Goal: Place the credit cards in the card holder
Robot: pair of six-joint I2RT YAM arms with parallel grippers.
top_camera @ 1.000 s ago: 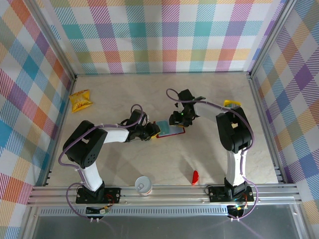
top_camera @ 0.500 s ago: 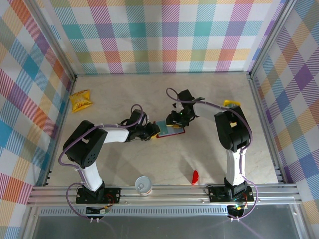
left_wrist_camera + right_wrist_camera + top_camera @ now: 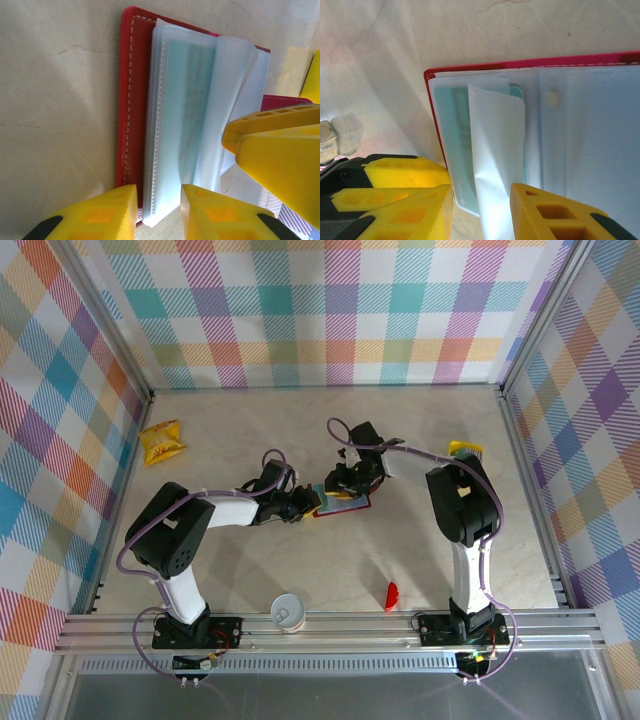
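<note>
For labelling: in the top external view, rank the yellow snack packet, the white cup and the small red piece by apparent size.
1. Yellow snack packet, largest.
2. White cup.
3. Small red piece, smallest.

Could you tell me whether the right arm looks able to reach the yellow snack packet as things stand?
Probably not: the snack packet lies far left, beyond the left gripper, while the right gripper works at the card holder.

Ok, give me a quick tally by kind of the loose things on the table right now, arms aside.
Card holder: 1
Yellow cards by the right wall: 1 stack, number of cards not clear
Snack packet: 1
Small cup: 1
Red curved piece: 1
Total: 5
</note>
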